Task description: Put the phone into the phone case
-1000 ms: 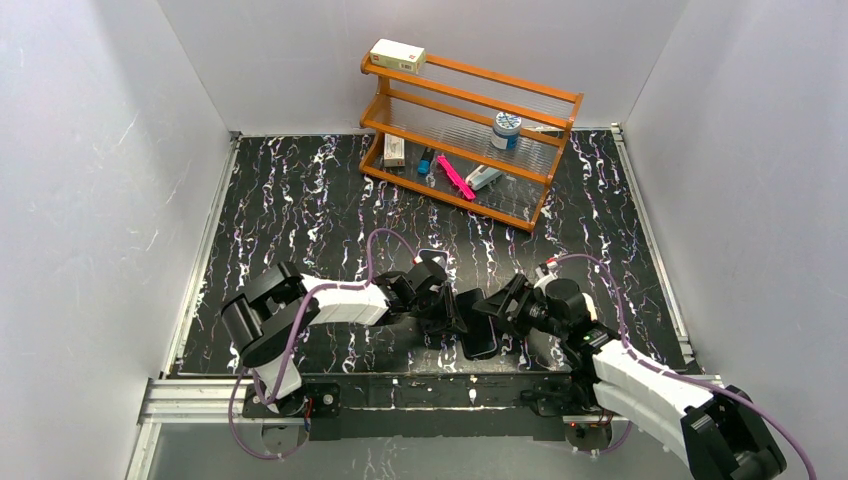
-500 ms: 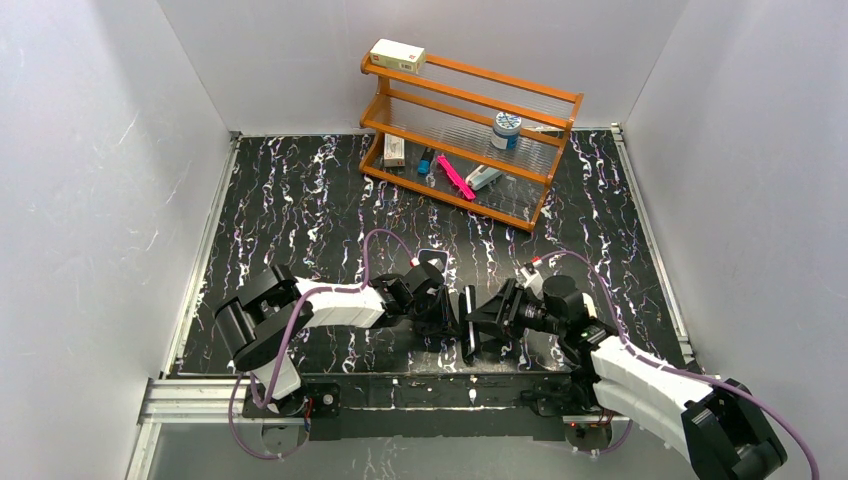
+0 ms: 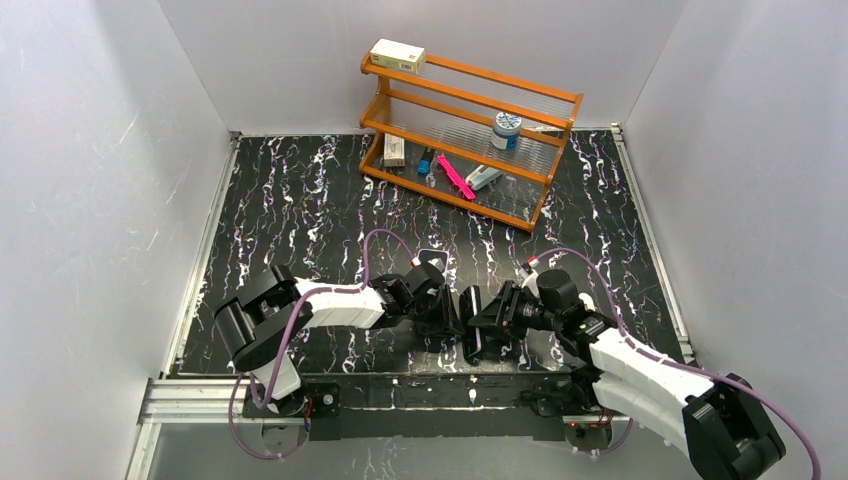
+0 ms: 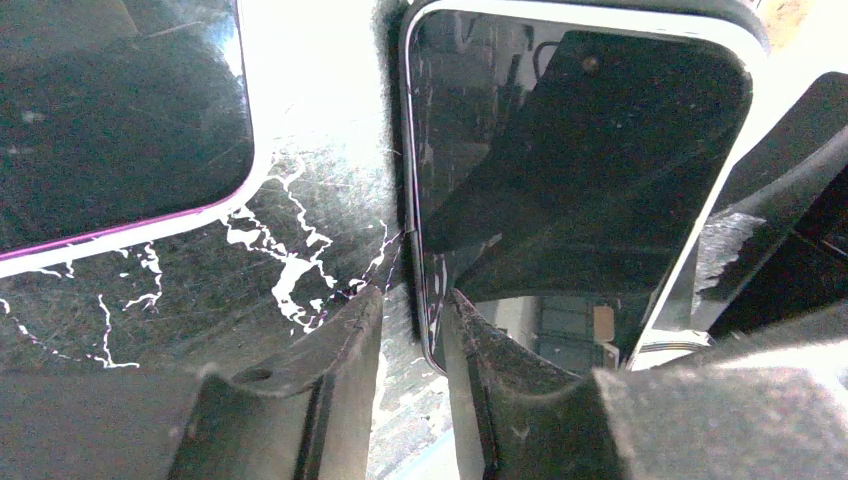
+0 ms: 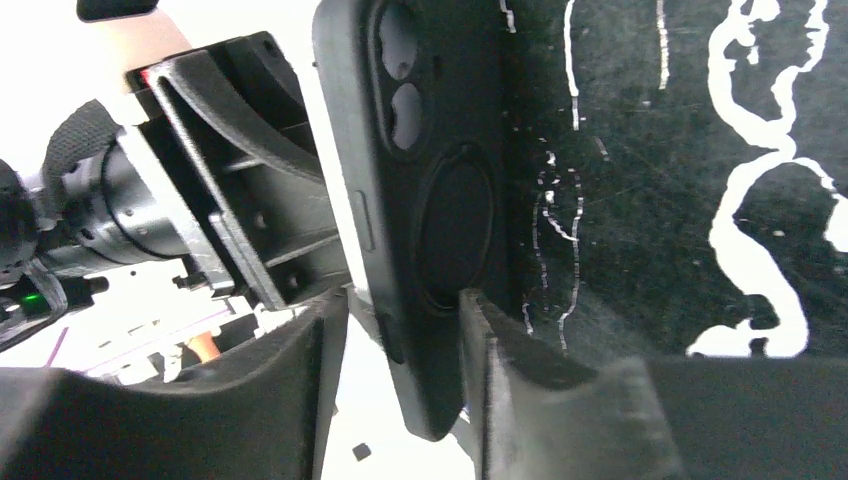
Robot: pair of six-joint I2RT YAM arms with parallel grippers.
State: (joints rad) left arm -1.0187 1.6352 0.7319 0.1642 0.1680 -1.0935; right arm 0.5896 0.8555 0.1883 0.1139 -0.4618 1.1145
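Observation:
The phone (image 4: 580, 170), a glossy dark slab with a pale rim, stands on edge between the two grippers. In the top view it is a thin dark slab (image 3: 470, 328) near the table's front edge. My left gripper (image 4: 415, 300) (image 3: 453, 318) is partly open around the phone's near edge. The phone case (image 5: 430, 180), matte black with a camera cutout, backs the phone. Its black rim shows along the phone's top (image 4: 600, 8). My right gripper (image 5: 405, 310) (image 3: 492, 322) is closing around the case from the other side.
A lavender-edged phone (image 4: 110, 120) lies flat on the black marbled table (image 3: 300, 200), just behind the left gripper. A wooden rack (image 3: 470, 100) with small items stands at the back. White walls enclose the table.
The phone and case have been tipped from lying nearly flat to standing on edge. The right gripper has moved slightly toward the front edge; the left gripper has opened slightly.

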